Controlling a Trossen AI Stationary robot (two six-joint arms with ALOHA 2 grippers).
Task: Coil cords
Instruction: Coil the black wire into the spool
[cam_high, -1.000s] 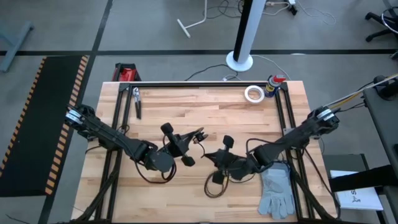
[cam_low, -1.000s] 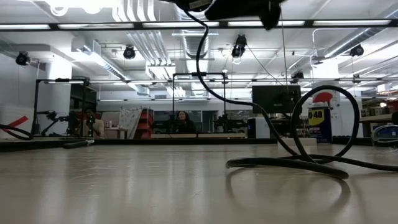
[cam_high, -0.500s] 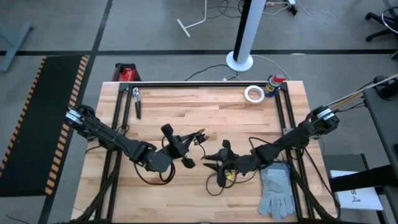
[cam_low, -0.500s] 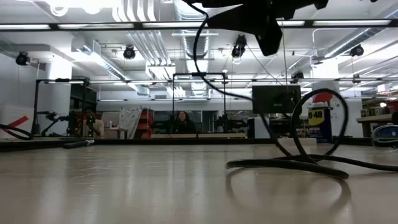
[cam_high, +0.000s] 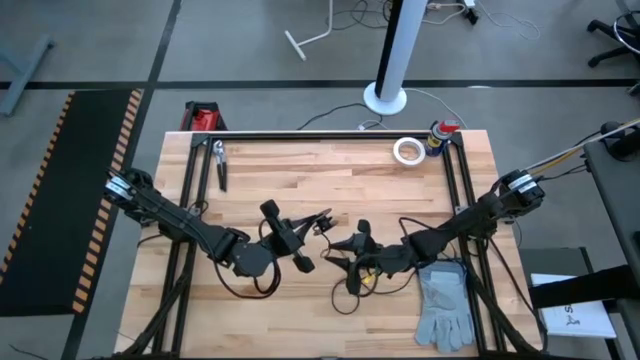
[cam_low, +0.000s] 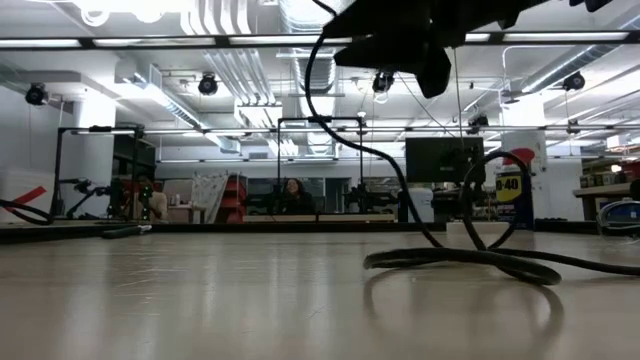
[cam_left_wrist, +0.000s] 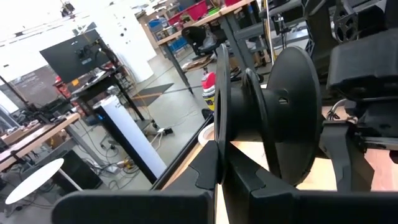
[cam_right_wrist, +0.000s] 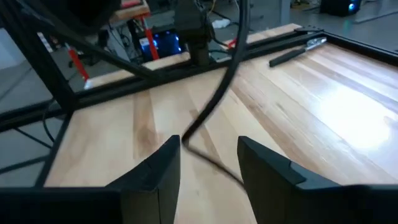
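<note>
The thin black cord (cam_high: 347, 292) lies in loose loops on the wooden table (cam_high: 330, 170), near its front edge. One stretch rises off the table (cam_low: 345, 140) to the grippers above. My left gripper (cam_high: 322, 222) is at mid-table, shut on the cord. My right gripper (cam_high: 338, 250) faces it from the right and is open. Its two fingers (cam_right_wrist: 163, 168) stand on either side of a slanting stretch of cord (cam_right_wrist: 208, 118); I cannot tell whether they touch it. My left gripper pinches the cord between its two fingers; a thin black strip (cam_left_wrist: 220, 99) runs straight up from between them. The fingers come level from the table's left. The rest of the cord hangs slack below (cam_low: 330, 100), and its loops (cam_low: 470, 262) lie on the table.
A grey glove (cam_high: 445, 305) lies at the front right, close behind my right gripper. A white tape roll (cam_high: 407, 151) and a spray can (cam_high: 441, 134) stand at the far right. Pliers (cam_high: 219, 162) lie at the far left. Bare wood lies between them.
My right gripper has moved a little toward the table's left, closer to my left gripper, and has turned. The cord's upright loop on the table has grown smaller and narrower, while the flat loop beneath it stays in place.
</note>
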